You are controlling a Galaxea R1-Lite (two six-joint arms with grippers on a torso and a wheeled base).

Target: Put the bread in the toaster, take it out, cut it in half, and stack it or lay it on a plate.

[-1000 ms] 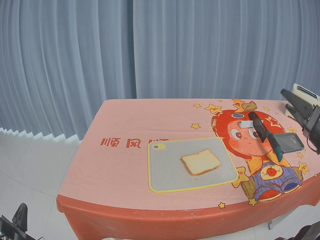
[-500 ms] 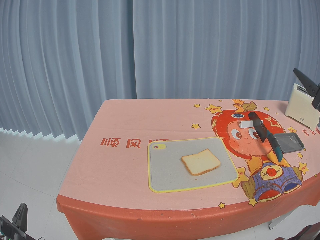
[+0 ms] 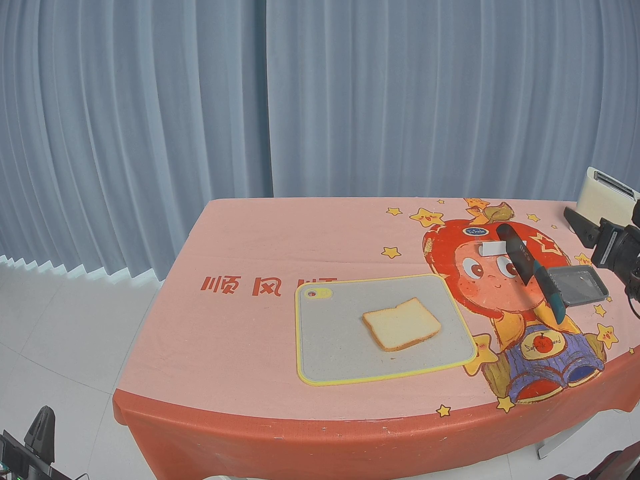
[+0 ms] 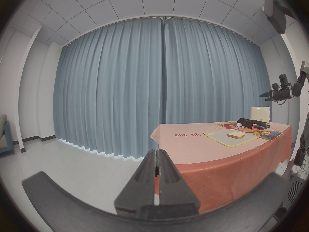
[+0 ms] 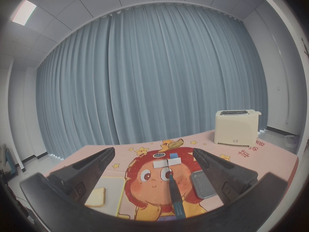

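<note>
The tablecloth [image 3: 253,245] was salmon pink, printed with a red cartoon figure and yellow stars. The cutting board [image 3: 333,345] was grey, rimmed yellow; the bread [image 3: 401,325] pale, crust tan. The knife [image 3: 527,261] had a black blade and teal handle; the toaster [image 3: 603,199] was cream.

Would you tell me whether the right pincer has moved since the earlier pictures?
Yes: the right pincer dropped from above the white box-shaped toaster to its front.

I find open board on every side of the bread [image 3: 401,324], which lies alone on the cutting board [image 3: 320,348], lower centre. To its right the knife [image 3: 533,271] lies slantwise, just beside the grey tray [image 3: 579,284]. The toaster [image 3: 603,198] stands at the far right edge. Open tablecloth [image 3: 253,248] runs leftward.
</note>
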